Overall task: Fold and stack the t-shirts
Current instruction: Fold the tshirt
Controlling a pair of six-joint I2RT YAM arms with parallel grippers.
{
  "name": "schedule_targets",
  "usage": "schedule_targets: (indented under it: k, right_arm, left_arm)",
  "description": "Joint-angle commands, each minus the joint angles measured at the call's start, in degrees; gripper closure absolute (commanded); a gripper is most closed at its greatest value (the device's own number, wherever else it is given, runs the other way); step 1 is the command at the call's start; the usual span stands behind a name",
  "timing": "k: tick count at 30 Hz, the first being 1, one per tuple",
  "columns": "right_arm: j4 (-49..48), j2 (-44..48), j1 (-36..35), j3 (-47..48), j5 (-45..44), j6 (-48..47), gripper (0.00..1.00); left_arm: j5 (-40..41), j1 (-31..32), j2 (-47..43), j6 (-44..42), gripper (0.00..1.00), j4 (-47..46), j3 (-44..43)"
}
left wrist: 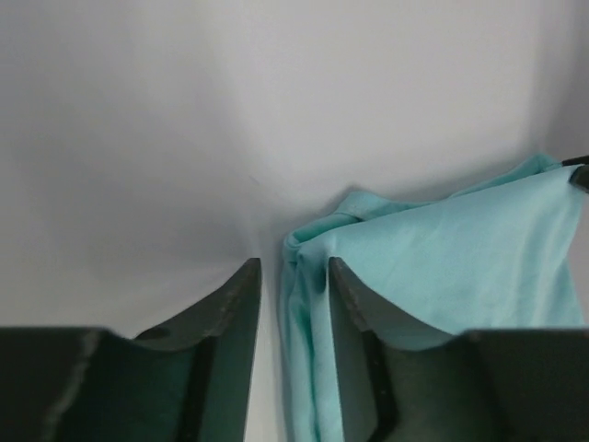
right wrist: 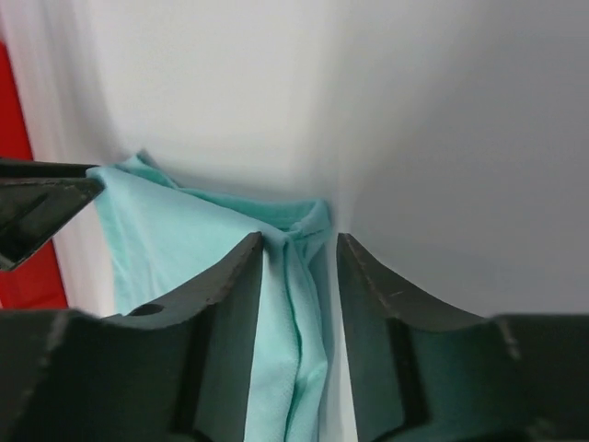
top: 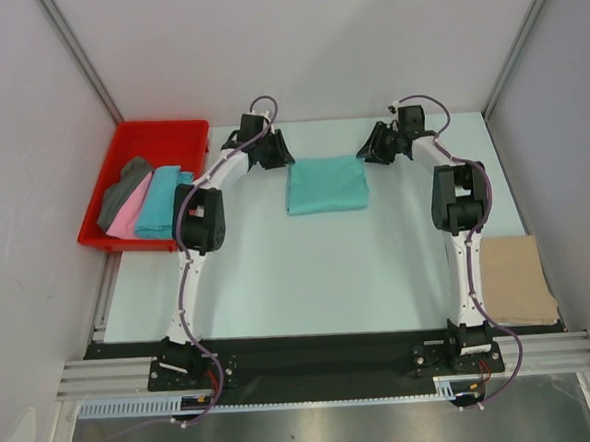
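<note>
A mint green t-shirt (top: 326,184) lies folded into a rectangle at the far middle of the table. My left gripper (top: 274,152) is at its far left corner and my right gripper (top: 379,146) at its far right corner. In the left wrist view the left gripper (left wrist: 293,267) is open, with the shirt's bunched side edge (left wrist: 308,350) between the jaws, not pinched. In the right wrist view the right gripper (right wrist: 299,241) is open, with the shirt's edge (right wrist: 294,368) lying loose between the jaws. A piece of tan cardboard lies at the near right.
A red tray (top: 160,137) at the far left holds a dark grey shirt (top: 121,192), a pink shirt (top: 127,219) and a turquoise shirt (top: 160,201). White walls stand close behind the grippers. The table's right edge runs beside the tan cardboard.
</note>
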State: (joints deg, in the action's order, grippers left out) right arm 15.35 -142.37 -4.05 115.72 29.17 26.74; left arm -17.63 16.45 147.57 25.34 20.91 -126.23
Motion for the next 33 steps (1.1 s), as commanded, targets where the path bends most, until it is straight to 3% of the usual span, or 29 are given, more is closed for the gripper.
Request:
schedule_targets:
  k: [1, 4, 6, 10, 13, 14, 16, 20, 26, 28, 29, 33]
  right_arm:
    - [5.0, 2.2, 0.5, 3.3, -3.0, -2.4, 0.55]
    - [10.4, 7.3, 1.1, 3.5, -3.4, -4.0, 0.47]
    - [15.2, 9.8, 0.9, 2.9, -3.4, -4.9, 0.46]
    - [15.8, 17.5, -0.9, -4.8, 0.6, -3.8, 0.46]
    - [11.0, 21.8, -1.2, -14.5, 8.4, 1.0, 0.57]
    - [9.5, 23.0, -1.2, -16.6, 10.2, 2.2, 0.65]
    - [3.4, 24.1, -1.2, -23.2, 15.1, 4.7, 0.72]
    - [-6.9, 24.4, -1.0, -29.4, 20.1, 8.8, 0.97]
    - [-22.5, 16.1, -1.7, -30.3, 29.1, 15.5, 1.0]
    - [-23.2, 13.4, -1.8, -29.8, 30.3, 15.4, 1.0]
    - [-23.7, 13.1, -1.9, -30.3, 30.5, 15.4, 1.0]
    - [-20.0, 10.5, -1.3, -32.5, 31.4, 12.0, 1.0]
  left_arm:
    - [2.9, -0.5, -5.7, -1.9, 0.55, 3.0, 0.7]
    - [4.7, -0.1, -11.4, -3.1, 0.41, 3.1, 6.1]
    - [4.4, 0.3, -16.2, -3.5, 0.42, 2.8, 8.3]
    - [-7.1, 1.5, -21.2, 0.2, 0.75, -5.6, 15.3]
    - [-15.0, 3.1, -19.2, 5.2, 0.89, -16.7, 16.8]
    - [-19.5, 3.5, -18.0, 7.0, 0.92, -25.0, 17.5]
    - [-22.6, 5.0, -15.0, 14.9, 0.99, -35.3, 20.0]
    - [-25.8, 7.1, -6.3, 28.4, 1.0, -53.7, 17.6]
    - [-23.1, 10.0, 6.3, 35.6, 1.0, -51.1, 6.7]
    - [-20.4, 9.7, 7.6, 38.6, 1.0, -48.8, 6.6]
    - [-19.0, 9.6, 8.6, 39.2, 1.0, -42.8, 5.4]
    - [-17.5, 8.6, 11.7, 46.8, 1.0, -38.3, 3.2]
